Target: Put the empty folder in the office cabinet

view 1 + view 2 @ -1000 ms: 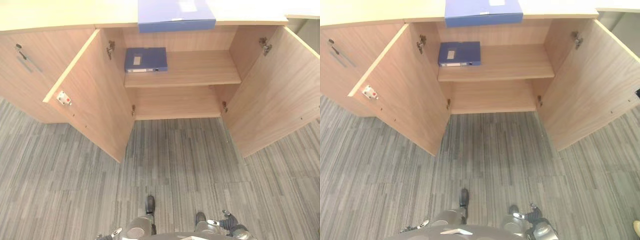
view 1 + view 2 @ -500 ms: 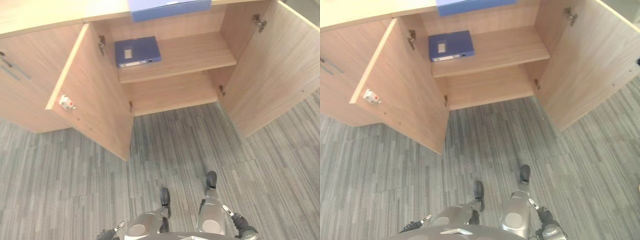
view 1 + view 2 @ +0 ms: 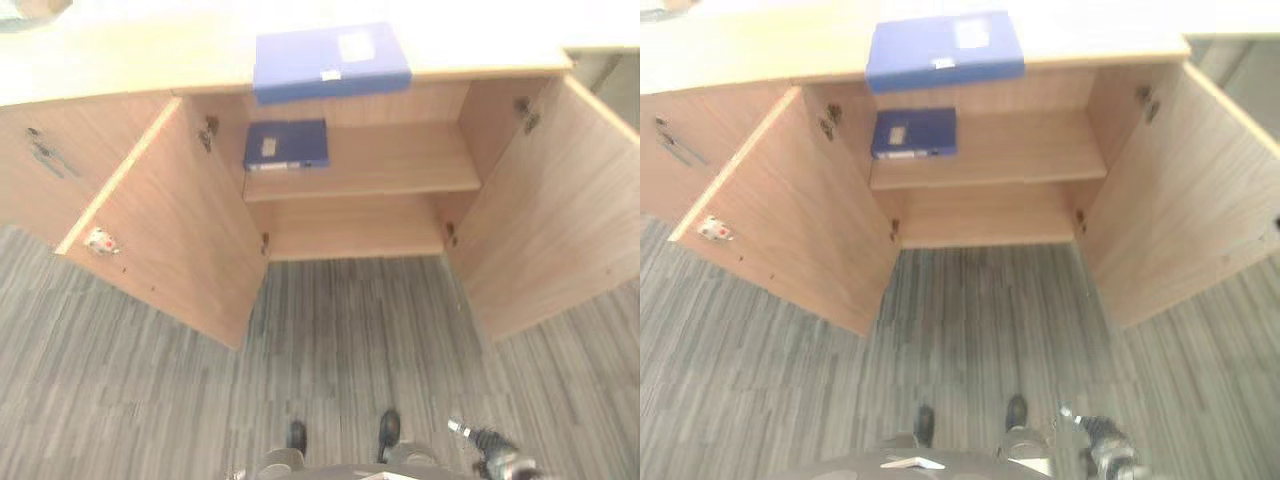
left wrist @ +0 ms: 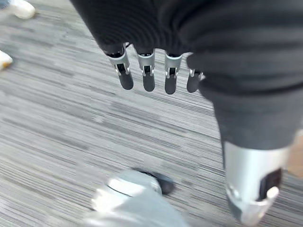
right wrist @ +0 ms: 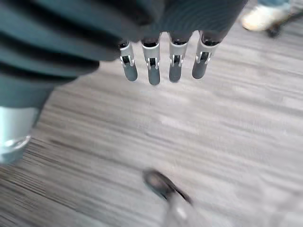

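Nearest the camera is grey striped carpet [image 3: 340, 330]. The left hand [image 4: 151, 71] hangs over that carpet with its fingers straight, loosely spread and holding nothing. Same story for the right hand [image 5: 163, 66]: fingers straight down, nothing between them, just floor beyond. In the head views the right hand shows at the bottom edge of the frame, right of centre. A person's pale shoe [image 5: 262, 16] sits on the carpet at the edge of the right wrist view.

Further out is the wooden cabinet [image 3: 360, 230], both doors swung wide. The left door [image 3: 170, 220] has a small white and red catch on its inner face. The lower compartment has nothing in it that I can see. On the middle shelf [image 3: 400, 160], pushed to the left end, lies a dark blue folder [image 3: 287, 144] flat, with a small white label on its cover, too small to read.

Farthest back, on the cabinet top [image 3: 130, 55], a lighter blue folder [image 3: 330, 62] lies flat, its front edge sticking out just past the top's edge. It has a pale label on the cover, not readable either. Both folders are well apart from either hand.
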